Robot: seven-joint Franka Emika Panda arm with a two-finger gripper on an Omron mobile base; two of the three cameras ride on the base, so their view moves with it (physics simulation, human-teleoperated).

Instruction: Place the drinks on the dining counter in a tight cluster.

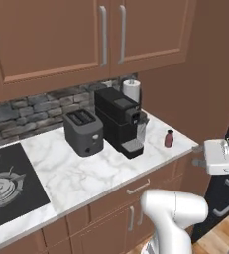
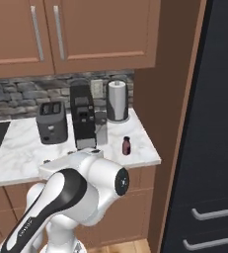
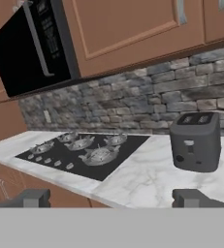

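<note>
Brown wall cabinets fill the top of both base views, above a grey stone backsplash. Below them a marble counter runs across the middle of the frame over brown base cabinets. A black cooktop is set into it at the lower left of the left base view, and a black microwave hangs at the upper left of the hand view. Near the centre of the left base view a black coffee machine stands upright, with a dark grey toaster just beside it on its left and a paper towel roll behind it. The tiny reddish-brown bottle stands upright on the counter's right end, right of centre in the frame, apart from the coffee machine. The gripper sits at the bottom of the hand view, fingers spread wide with nothing between them
</note>
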